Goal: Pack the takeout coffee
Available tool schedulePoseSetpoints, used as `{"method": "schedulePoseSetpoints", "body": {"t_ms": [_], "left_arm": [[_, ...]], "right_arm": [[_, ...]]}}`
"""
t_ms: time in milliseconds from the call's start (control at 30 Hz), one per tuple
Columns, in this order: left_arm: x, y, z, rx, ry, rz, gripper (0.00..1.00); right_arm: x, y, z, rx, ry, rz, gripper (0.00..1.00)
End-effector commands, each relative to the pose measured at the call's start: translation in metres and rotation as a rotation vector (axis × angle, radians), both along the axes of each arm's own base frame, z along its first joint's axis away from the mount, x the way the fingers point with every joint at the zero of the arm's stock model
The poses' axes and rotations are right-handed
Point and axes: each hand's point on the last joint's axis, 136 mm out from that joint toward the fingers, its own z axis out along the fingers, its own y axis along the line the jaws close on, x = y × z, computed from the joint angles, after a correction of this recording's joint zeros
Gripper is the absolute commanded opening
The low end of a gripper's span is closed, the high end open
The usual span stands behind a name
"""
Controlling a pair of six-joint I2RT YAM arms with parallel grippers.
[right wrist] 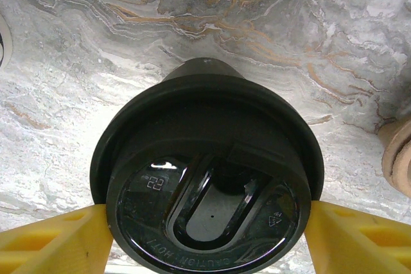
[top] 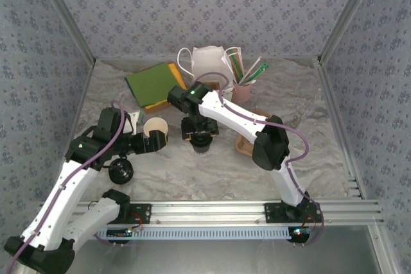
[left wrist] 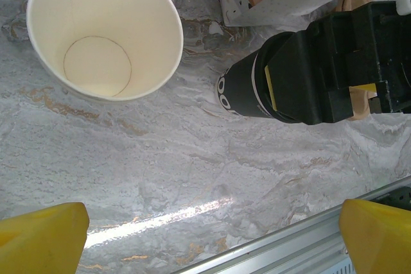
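The right claw [right wrist: 205, 217] gripped the lidded takeout coffee [right wrist: 205, 178]. The left claw [left wrist: 212, 213] gaped open, an empty paper cup [left wrist: 106, 30] just ahead.

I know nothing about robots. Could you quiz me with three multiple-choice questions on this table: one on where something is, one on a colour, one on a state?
1. Where is the takeout coffee?
A) between the right gripper's fingers
B) inside the white bag
C) on the tan tray

2. What colour is its lid?
A) white
B) black
C) red

3. The lidless cup is:
A) full of coffee
B) tipped over
C) upright and empty

Answers: 1 A, the yellow fingers flank it on both sides; 2 B, it is glossy black plastic; 3 C, its bare cream bottom shows.
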Motion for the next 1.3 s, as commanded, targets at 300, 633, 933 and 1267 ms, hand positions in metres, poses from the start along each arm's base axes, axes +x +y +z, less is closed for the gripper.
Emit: {"method": "schedulePoseSetpoints", "body": {"t_ms": [300, 633, 933, 1267], "left_arm": [[0.000, -0.002, 0.004, -0.012, -0.013, -0.012, 1.00], [0.001, -0.002, 0.004, -0.012, -0.012, -0.010, 1.00], [0.005, -0.003, 0.012, -0.015, -0.025, -0.006, 1.00], [0.020, -0.010, 0.030, -0.049, -0.049, 0.012, 1.00]], "right_arm": [[-0.003, -0.006, -0.007, -0.030, 0.028, 0.006, 0.75], [-0.003, -0.004, 0.000, -0.022, 0.011, 0.010, 0.68], [-0.009, -0.005, 0.015, -0.010, -0.012, 0.019, 0.68], [-0.026, -0.014, 0.025, 0.002, -0.031, 0.019, 0.67]]}}
